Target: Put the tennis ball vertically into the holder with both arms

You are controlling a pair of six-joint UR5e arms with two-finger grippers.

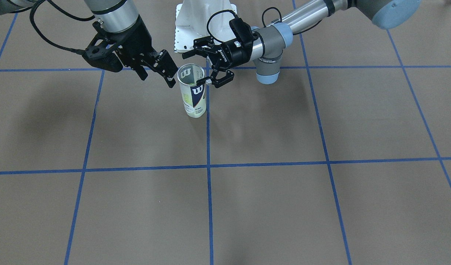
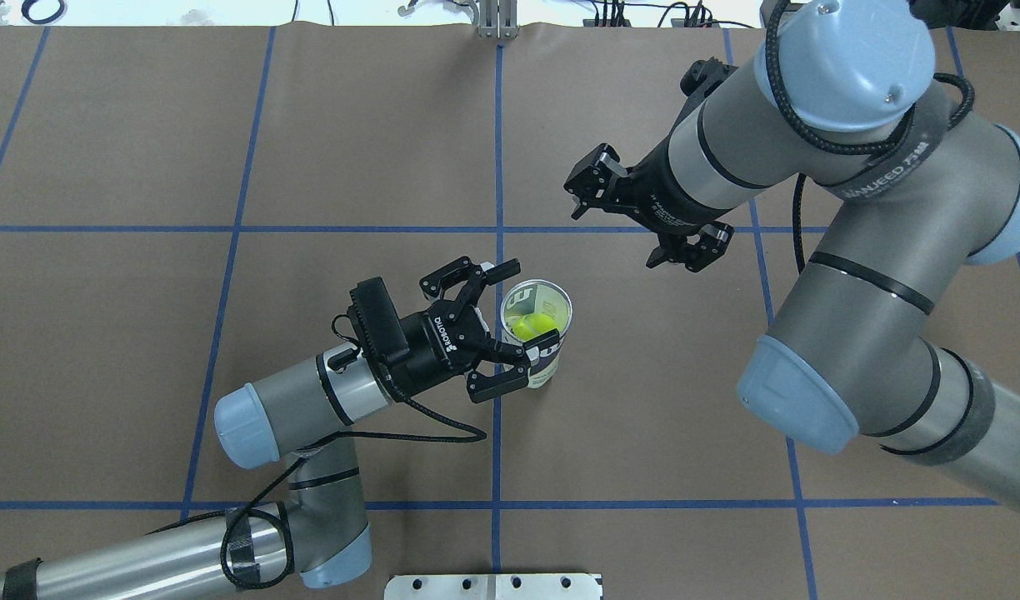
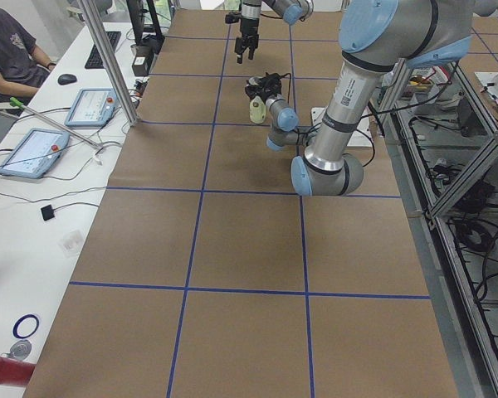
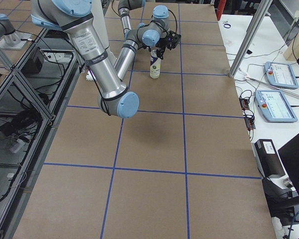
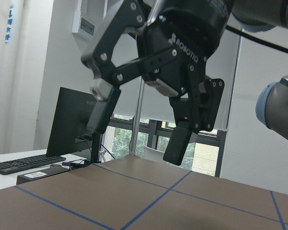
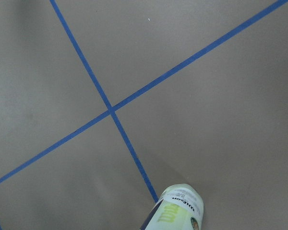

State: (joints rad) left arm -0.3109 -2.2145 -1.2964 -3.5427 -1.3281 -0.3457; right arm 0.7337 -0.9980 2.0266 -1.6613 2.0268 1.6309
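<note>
The holder (image 1: 191,96), a clear can with a white and navy "W" label, stands upright on the brown table near the robot's base. It also shows in the overhead view (image 2: 546,364) and at the bottom edge of the right wrist view (image 6: 177,207). A yellow-green tennis ball (image 2: 530,326) lies inside it. My left gripper (image 1: 193,68) is open and straddles the can's top from the side. One pad (image 1: 201,80) is at the rim and the other finger stands apart. My right gripper (image 1: 157,77) is open and empty, just beside the can's rim on the other side.
The white pedestal base (image 1: 205,25) stands right behind the can. Blue tape lines grid the table. In the exterior left view a desk with tablets (image 3: 87,106), a metal post (image 3: 108,58) and a seated person (image 3: 8,50) lie along the left side.
</note>
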